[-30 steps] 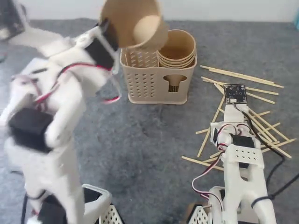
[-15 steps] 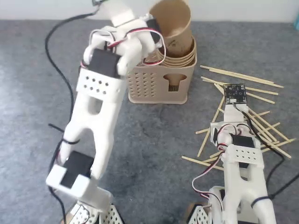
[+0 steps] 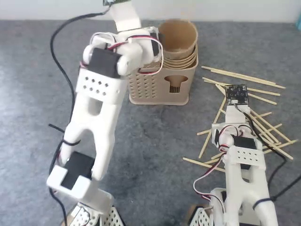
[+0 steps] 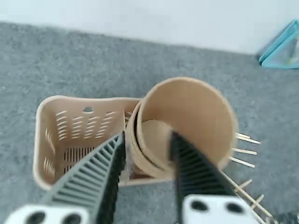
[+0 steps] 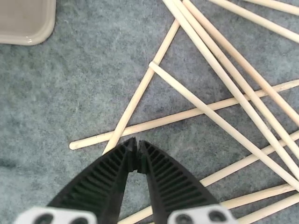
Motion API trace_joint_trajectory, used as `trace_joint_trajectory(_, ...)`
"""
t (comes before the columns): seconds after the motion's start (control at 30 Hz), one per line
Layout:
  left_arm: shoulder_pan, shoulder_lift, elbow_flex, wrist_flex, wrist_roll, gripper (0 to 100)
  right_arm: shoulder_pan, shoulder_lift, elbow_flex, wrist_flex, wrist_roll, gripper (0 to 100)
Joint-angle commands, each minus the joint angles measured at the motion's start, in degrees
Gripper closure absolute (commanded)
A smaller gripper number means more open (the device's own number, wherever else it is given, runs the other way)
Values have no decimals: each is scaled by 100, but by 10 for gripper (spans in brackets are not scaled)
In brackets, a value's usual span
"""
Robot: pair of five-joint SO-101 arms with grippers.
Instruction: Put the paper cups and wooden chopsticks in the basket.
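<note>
- A beige slotted basket point(image 3: 155, 87) is seen standing on grey carpet point(image 3: 150, 141).
- A stack of paper cups point(image 3: 178, 59) is held inside the basket, at the end nearest the chopsticks.
- One more paper cup point(image 3: 178, 35) is nested upright on that stack, its rim raised above the others and above the basket's rim.
- The left gripper point(image 4: 147, 137) is positioned over the basket, at this top cup point(image 4: 196, 112). One finger is placed inside the cup and the other outside, with the cup's wall between them.
- The left fingers are spread wider than the wall, so the cup is straddled rather than pinched.
- The wooden chopsticks point(image 3: 244, 80) are scattered on the carpet beside the basket, crossed over one another in a loose pile.
- The right gripper point(image 5: 137, 147) is held over the edge of that pile nearest the basket. Its fingers are pressed together at the tips, with nothing caught between them.
- Several chopsticks point(image 5: 219, 121) are seen lying just beyond those tips, and a corner of the basket point(image 5: 25, 21) is seen farther off.
</note>
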Motion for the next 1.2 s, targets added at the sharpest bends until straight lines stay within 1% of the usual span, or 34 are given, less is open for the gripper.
trace_joint_trajectory(0.0,-26,-651,-646,440,-70,686,13,-163,-35,-101,62,991)
trace_joint_trajectory(0.17,-712,-1319,-1376,1152,-105,692,110,-163,-35,-101,62,991)
trace_joint_trajectory(0.27,-1477,-1732,-1481,1679,-123,691,277,-207,-44,-101,62,991)
trace_joint_trajectory(0.37,-2312,-1987,-1270,1960,-448,691,523,-215,-88,-84,62,991)
trace_joint_trajectory(0.43,-2936,-2171,-655,1952,-607,691,760,-215,-237,13,53,991)
trace_joint_trajectory(0.5,-3481,-2453,189,1934,-765,691,910,-215,-519,356,79,990)
trace_joint_trajectory(0.53,-3675,-2611,655,1916,-888,691,954,-215,-695,602,202,990)
trace_joint_trajectory(0.6,-3868,-2998,1622,1776,-1116,691,971,-215,-1099,1174,686,989)
trace_joint_trajectory(0.7,-3938,-3833,3248,1292,-1363,691,1095,-207,-1644,1868,1081,988)
trace_joint_trajectory(0.8,-3938,-4985,5051,422,-1371,691,1385,-163,-2022,2044,1442,983)
trace_joint_trajectory(0.93,-3895,-6523,7345,-615,-1371,691,1622,-145,-2251,2035,2171,881)
trace_joint_trajectory(1.0,-3895,-7130,8321,-1055,-1380,691,1675,-136,-2303,2035,2602,857)
trace_joint_trajectory(1.07,-3895,-7464,8998,-1389,-1424,691,1719,-136,-2330,2018,2919,860)
trace_joint_trajectory(1.17,-3895,-7543,9490,-1662,-1829,691,1789,-119,-2321,1763,3156,858)
